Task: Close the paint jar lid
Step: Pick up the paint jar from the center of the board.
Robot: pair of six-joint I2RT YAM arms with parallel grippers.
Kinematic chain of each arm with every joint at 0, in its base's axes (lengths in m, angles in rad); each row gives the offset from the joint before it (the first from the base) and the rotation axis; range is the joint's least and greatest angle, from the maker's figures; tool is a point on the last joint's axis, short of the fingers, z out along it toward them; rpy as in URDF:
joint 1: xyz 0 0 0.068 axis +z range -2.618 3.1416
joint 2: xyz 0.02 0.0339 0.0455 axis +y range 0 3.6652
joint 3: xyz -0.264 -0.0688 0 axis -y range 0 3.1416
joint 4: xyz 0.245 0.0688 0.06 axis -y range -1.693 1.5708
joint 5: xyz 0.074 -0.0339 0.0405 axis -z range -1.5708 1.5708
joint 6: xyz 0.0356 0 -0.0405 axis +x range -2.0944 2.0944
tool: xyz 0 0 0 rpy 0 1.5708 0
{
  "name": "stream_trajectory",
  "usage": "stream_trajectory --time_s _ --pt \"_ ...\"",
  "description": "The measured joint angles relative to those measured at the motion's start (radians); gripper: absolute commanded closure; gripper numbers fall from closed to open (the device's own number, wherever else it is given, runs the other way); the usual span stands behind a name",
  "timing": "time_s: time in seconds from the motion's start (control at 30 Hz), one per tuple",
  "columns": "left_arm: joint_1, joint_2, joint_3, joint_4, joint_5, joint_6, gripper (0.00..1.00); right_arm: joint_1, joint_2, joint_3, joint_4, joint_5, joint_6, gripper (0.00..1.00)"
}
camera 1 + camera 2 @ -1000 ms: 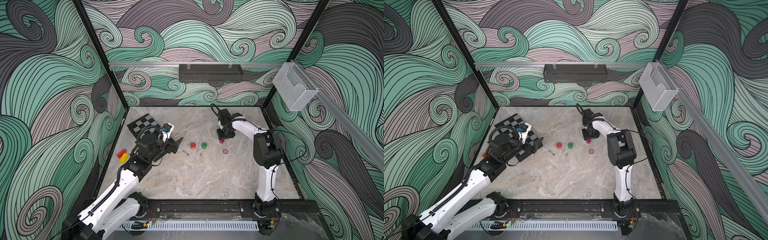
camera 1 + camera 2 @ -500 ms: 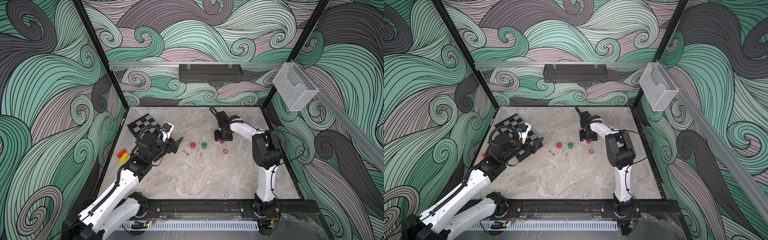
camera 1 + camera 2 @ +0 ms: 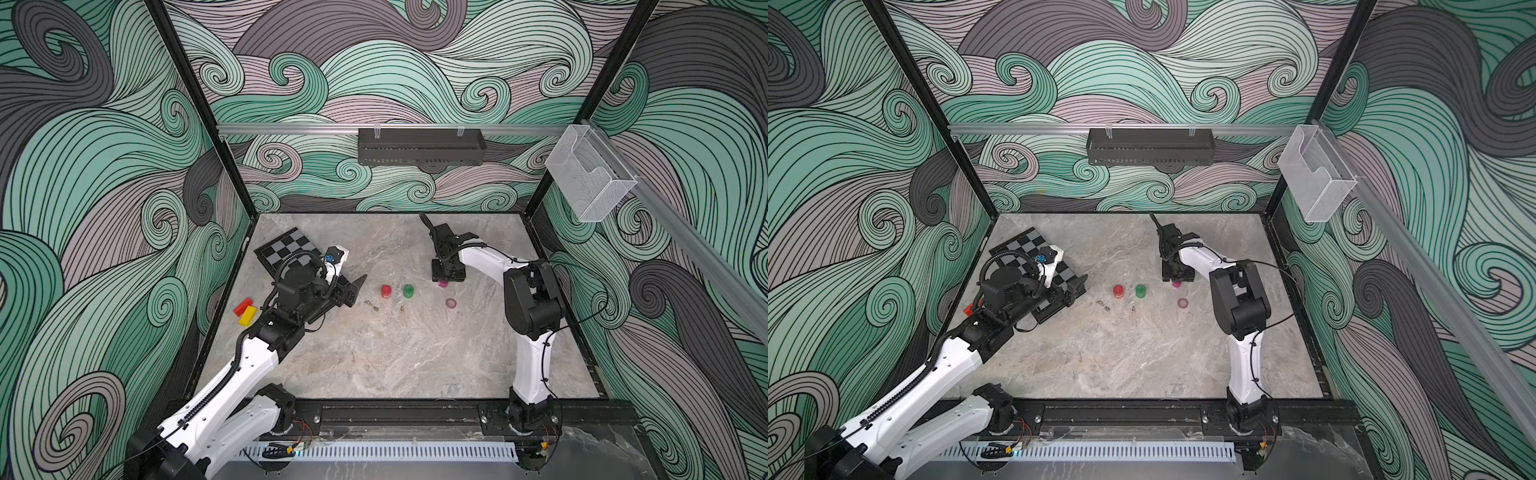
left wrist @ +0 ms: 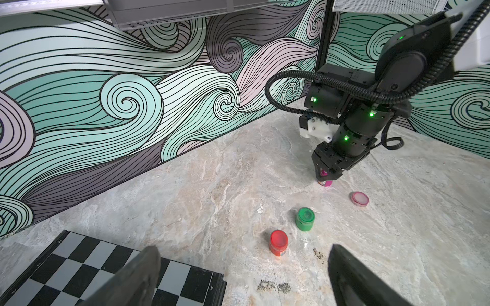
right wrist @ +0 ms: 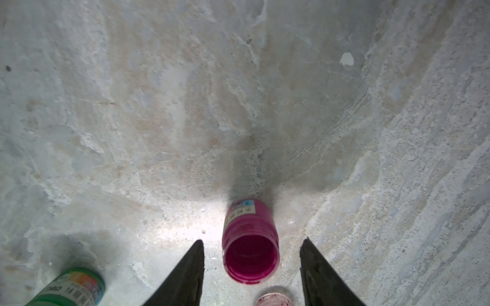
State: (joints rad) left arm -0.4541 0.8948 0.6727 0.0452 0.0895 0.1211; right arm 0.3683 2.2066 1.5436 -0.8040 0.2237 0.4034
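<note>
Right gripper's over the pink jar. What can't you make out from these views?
- pink jar: both top views, mostly hidden beneath the right gripper.
- pink lid: right wrist view, cut off by the frame edge.
- jar label: right wrist view, print too blurred to read.

On the table (image 3: 374, 353) we see three jars in a row. The open jar (image 5: 248, 227) is at the right end, between the fingers (image 5: 191, 265) of the right gripper (image 5: 253, 239), and we think nothing touches. Its lid (image 3: 451, 303) lies just in front, a bit right. The middle jar (image 3: 408, 291) and left jar (image 3: 386, 291) stand beside it. The board (image 3: 286, 249) lies far left, and two blocks (image 3: 245, 311) lie nearer us.
</note>
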Motion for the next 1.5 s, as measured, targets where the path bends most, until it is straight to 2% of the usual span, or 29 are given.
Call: stream_trajectory --time_s 0.23,0.5,0.7,0.97,1.33,1.5 --pt "0.0 -0.002 0.0 0.0 0.0 0.0 0.01 0.0 0.006 0.068 -0.045 -0.008 -0.023 0.52" --pt "0.0 -0.003 0.0 0.0 0.0 0.0 0.01 -0.005 0.043 0.114 -0.111 -0.037 -0.033 0.5" --pt "0.0 -0.003 0.0 0.0 0.0 -0.001 0.01 -0.011 0.043 0.113 -0.134 -0.062 0.012 0.49" --pt "0.0 -0.003 0.0 0.0 0.005 -0.014 0.01 -0.008 0.043 0.112 -0.143 -0.052 0.127 0.47" --pt "0.0 -0.007 0.0 0.001 0.02 -0.034 0.02 0.02 0.018 0.027 -0.112 0.03 0.387 0.45" --pt "0.0 -0.024 0.0 0.003 0.026 -0.038 0.01 0.047 0.014 0.049 -0.097 0.042 0.439 0.45"
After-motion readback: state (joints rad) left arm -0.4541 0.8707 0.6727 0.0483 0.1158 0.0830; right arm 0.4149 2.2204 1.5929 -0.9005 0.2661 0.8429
